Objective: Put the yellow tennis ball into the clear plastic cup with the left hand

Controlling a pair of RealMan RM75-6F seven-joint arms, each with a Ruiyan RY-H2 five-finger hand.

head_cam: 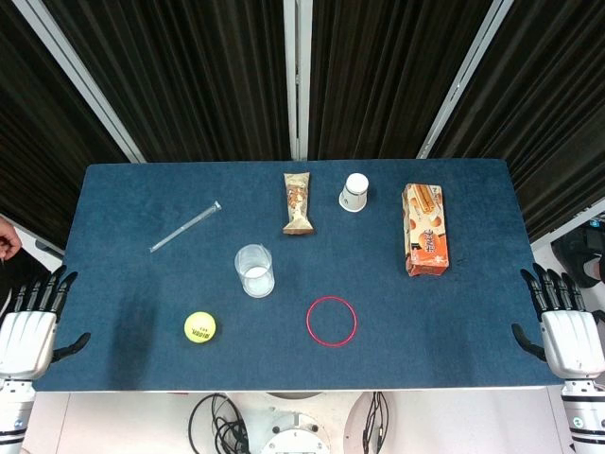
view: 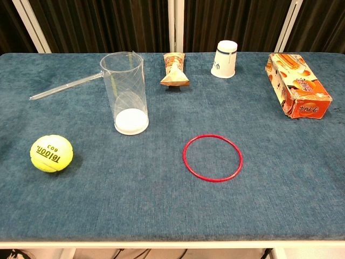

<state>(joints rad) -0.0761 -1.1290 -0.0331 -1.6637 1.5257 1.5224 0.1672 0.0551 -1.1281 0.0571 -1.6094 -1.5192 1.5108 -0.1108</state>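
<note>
Over at the table's left edge in the head view, the left hand (head_cam: 26, 331) sits palm down with its fingers spread apart, holding nothing. Same deal on the other side: the right hand (head_cam: 567, 333) is parked at the right edge, fingers apart, empty too. The yellow tennis ball (head_cam: 199, 328) is off to the inner side of the left hand, well apart from it, close to the near edge of the blue table (head_cam: 123, 199). The clear plastic cup (head_cam: 254, 270) stands upright a bit past the ball, further from the hand and further in toward the middle.

Chest view shows neither hand. You get the ball (view: 51, 153) with its logo up and the cup (view: 127, 93) upright, mouth open at the top, near each other but not touching. A red ring (view: 212, 157), snack packet (view: 174, 68), paper cup (view: 225, 59), orange box (view: 297, 84) and a clear stick (view: 67, 86) lie around too.

So I'd say nothing's started yet, we're at the reach step. Next move calls for swinging the left hand inward over the ball and closing around it, and the cup looks narrow, so the drop will need decent aim
</note>
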